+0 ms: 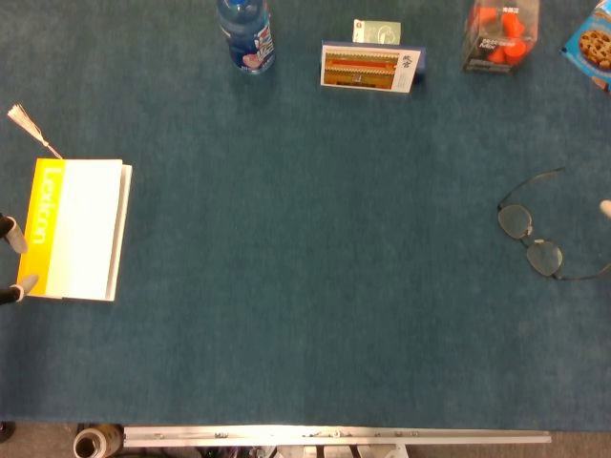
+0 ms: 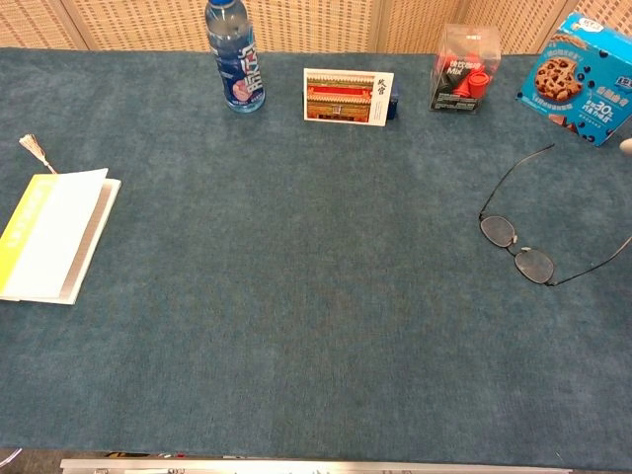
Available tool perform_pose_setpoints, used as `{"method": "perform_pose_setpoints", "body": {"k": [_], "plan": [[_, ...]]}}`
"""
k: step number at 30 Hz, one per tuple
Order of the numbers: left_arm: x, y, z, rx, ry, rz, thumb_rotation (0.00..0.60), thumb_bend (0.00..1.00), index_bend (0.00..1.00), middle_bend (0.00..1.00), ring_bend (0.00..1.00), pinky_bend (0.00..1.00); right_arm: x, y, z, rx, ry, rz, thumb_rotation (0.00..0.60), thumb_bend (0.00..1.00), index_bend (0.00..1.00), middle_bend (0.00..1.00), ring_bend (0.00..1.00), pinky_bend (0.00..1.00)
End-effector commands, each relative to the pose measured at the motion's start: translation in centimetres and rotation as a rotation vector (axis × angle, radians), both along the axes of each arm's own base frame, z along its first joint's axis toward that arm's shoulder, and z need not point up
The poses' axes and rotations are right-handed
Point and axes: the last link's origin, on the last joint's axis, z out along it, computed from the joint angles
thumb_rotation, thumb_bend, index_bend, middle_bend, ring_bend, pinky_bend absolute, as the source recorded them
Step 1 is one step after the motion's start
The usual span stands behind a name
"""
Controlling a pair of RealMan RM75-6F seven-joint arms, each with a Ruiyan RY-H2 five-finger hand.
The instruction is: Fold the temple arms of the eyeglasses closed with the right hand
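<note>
Only a pale tip of the right hand (image 1: 605, 206) showed at the right edge of the head view, and the chest view showed the same tiny bit at its right edge. So little of it was in the pictures that I could not tell if it was open or closed. It was just to the right of the eyeglasses (image 1: 532, 239) and not touching them.

Those eyeglasses lay flat on the blue table cloth (image 1: 305, 286), near the right side. Both thin temple arms were spread out, not folded in. One arm pointed toward the back of the table and the other pointed to the right edge.

At the left edge of the head view, two grey fingertips of the left hand (image 1: 13, 258) poked in beside a yellow and white book (image 1: 74, 229). They were apart from each other and held nothing that I could see. One tip was well above the table, only seeming to overlap the book's near corner. A little tassel (image 1: 23, 122) lay behind the book.

Along the back stood a blue bottle (image 2: 233, 56), a picture card (image 2: 348, 96), a clear box with orange things (image 2: 464, 69) and a blue cookie box (image 2: 580, 81).
</note>
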Motion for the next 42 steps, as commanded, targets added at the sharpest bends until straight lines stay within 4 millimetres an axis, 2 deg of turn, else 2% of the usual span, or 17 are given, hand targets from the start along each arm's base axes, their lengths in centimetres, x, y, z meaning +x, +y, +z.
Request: {"method": "perform_pose_setpoints", "body": {"k": [1,9,21,31,42], "plan": [[0.0,0.0,0.0,0.000,-0.001,0.000,0.600,0.00,0.56,0.51,0.41,0.54,0.1,-0.2,-0.6,0.020,-0.002,0.004,0.600,0.26,0.16,0.17,0.09,0.33],[0.0,0.1,0.1,0.004,-0.003,0.003,0.600,0.00,0.56,0.51,0.41,0.54,0.5,-0.2,-2.1,0.075,-0.001,0.076,0.600,0.26,0.16,0.17,0.09,0.33],[0.0,0.1,0.2,0.004,-0.003,0.002,0.600,0.00,0.56,0.51,0.41,0.54,0.6,1.2,-2.9,0.203,-0.021,0.087,0.600,0.28,0.16,0.18,0.09,0.33],[0.0,0.2,0.2,0.004,-0.003,0.003,0.600,0.00,0.56,0.51,0.41,0.54,0.0,1.9,-3.6,0.299,0.006,0.023,0.600,0.42,0.16,0.17,0.09,0.33],[0.0,0.1,0.2,0.006,-0.004,0.003,0.600,0.00,0.56,0.51,0.41,0.54,-0.2,2.2,-4.3,0.333,-0.005,0.012,0.600,0.49,0.16,0.17,0.09,0.33]]}}
